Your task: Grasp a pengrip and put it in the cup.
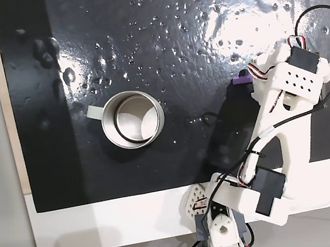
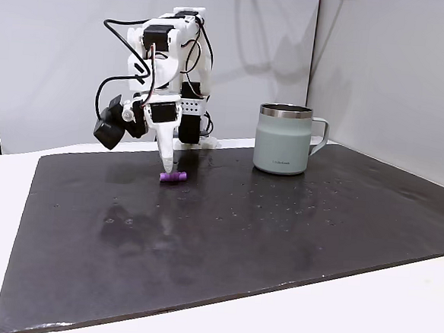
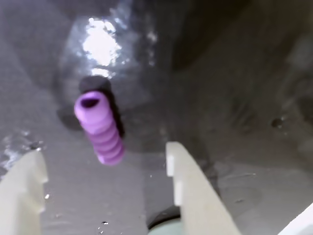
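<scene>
The small purple ribbed pengrip (image 3: 99, 128) lies on the black mat, in the wrist view just ahead of the gap between my two pale fingers (image 3: 188, 186). My gripper (image 3: 102, 166) is open and holds nothing. In a fixed view from the side, the gripper (image 2: 166, 165) points down with its tip just above and behind the pengrip (image 2: 173, 177). The metal cup (image 2: 283, 139) stands upright well to the right there. From above, the cup (image 1: 131, 118) is left of centre, and the pengrip (image 1: 240, 80) peeks out beside the gripper (image 1: 248, 77).
A glossy black mat (image 1: 155, 29) with small bumps covers the white table (image 1: 106, 226). The arm's base (image 1: 222, 228) sits at the table's near edge. Open mat stretches between the cup and the pengrip. Pale walls (image 2: 381, 63) stand behind.
</scene>
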Robot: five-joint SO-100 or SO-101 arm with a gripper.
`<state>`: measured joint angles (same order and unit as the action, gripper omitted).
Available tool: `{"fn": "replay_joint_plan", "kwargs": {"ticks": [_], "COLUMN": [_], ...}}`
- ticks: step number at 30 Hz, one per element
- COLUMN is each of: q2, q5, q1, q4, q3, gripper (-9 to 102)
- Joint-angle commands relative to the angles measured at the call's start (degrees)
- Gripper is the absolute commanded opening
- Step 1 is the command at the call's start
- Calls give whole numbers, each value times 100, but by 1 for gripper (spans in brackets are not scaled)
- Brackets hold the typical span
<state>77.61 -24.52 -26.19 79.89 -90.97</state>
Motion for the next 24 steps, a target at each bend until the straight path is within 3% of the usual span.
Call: {"fn": "replay_joint_plan", "kwargs": {"ticks": [1,11,19,24], "q2": [-79,-967,-1099,-1099], "q5": [18,70,105,105], "q1": [149,272,343,343], "q4": [-220,-167,-167,-123], "q3": [387,993,1072,1116], "gripper": [24,21,4,0]}}
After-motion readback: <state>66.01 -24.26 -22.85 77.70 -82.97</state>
